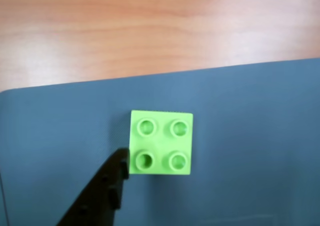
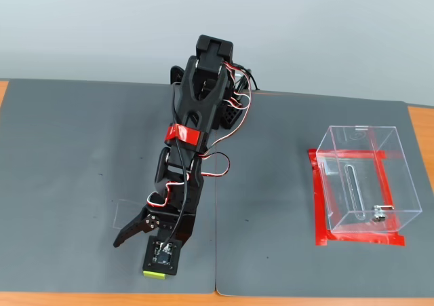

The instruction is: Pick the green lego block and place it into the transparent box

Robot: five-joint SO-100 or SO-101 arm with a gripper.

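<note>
In the wrist view, 1 black finger (image 1: 107,186) rises from the bottom edge, its tip just beside the lower-left corner of the block (image 1: 161,143), which sits studs-up (4 studs) on the grey mat (image 1: 250,136). In the fixed view, the gripper (image 2: 139,248) is spread wide over the block (image 2: 154,273), holding nothing. The box (image 2: 363,184) stands well apart at right, ringed by red tape (image 2: 319,204).

green lego block (image 1: 161,143) studs-up on grey mat (image 1: 250,136) — black fingers (image 1: 112,181) beside it

Green lego block (image 2: 154,273) mostly hidden under the hand's camera in the fixed view, only an edge visible.
</note>
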